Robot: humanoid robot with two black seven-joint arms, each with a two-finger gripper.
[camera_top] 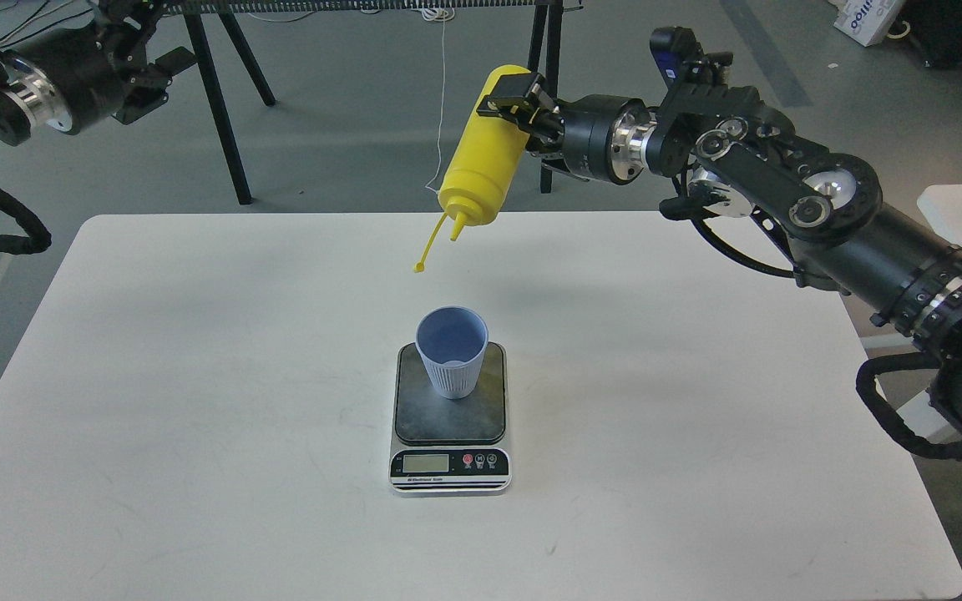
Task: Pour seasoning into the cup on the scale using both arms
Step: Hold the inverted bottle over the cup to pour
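The light blue-grey ribbed cup (451, 351) stands upright on the dark plate of the scale (450, 417) at the table's middle. My right gripper (518, 104) is shut on the base end of the yellow seasoning bottle (478, 159), which hangs nozzle-down, tilted, above and behind the cup. Its cap is off and dangles on its tether (429, 250). The nozzle tip (455, 234) is well above the cup's rim. My left gripper (159, 71) is at the top left, far from the cup; its fingers are dark and hard to tell apart.
The white table (197, 417) holds only the scale and cup. Black stand legs (222, 117) and a white cable (441, 100) are on the floor behind the table. My right arm (823, 217) stretches across the table's right rear.
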